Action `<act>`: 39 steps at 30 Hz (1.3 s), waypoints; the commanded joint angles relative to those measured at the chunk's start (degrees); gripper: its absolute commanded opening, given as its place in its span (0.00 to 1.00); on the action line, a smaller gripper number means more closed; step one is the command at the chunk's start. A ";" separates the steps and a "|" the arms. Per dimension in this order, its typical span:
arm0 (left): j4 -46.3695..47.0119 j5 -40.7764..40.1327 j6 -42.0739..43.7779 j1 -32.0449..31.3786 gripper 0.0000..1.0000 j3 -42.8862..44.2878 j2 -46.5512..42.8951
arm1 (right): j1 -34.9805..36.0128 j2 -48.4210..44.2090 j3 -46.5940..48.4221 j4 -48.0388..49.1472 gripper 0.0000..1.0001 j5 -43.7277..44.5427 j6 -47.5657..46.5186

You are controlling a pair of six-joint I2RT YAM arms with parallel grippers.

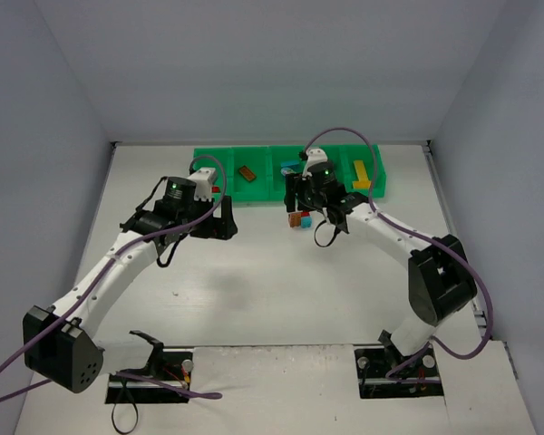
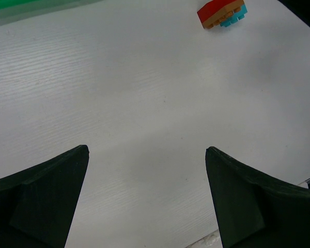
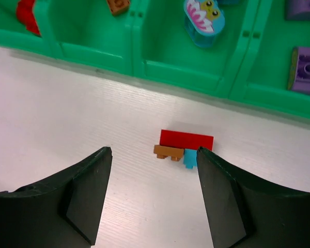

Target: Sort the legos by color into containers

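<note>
A red brick point(image 3: 186, 139) with a brown brick point(image 3: 168, 152) and a cyan brick point(image 3: 190, 158) joined to it lies on the white table just in front of the green tray point(image 3: 175, 70). The cluster also shows in the top view point(image 1: 298, 218) and in the left wrist view point(image 2: 222, 13). My right gripper point(image 3: 154, 151) is open above the table, its right finger next to the cyan brick. My left gripper point(image 2: 147, 150) is open and empty over bare table, left of the cluster. The tray holds a red brick point(image 3: 27, 15), a brown brick point(image 1: 246, 173), a cyan piece point(image 3: 204, 15), purple bricks point(image 3: 305, 70) and yellow bricks point(image 1: 361, 172).
The tray point(image 1: 263, 199) runs along the back of the table, close to the rear wall. Grey walls close in the left, right and back sides. The arm bases point(image 1: 399, 362) stand at the near edge.
</note>
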 commanded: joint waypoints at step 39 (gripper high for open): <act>2.76 1.73 -0.45 -0.07 0.88 2.01 0.60 | -6.93 13.12 2.37 3.69 0.00 -5.66 -0.30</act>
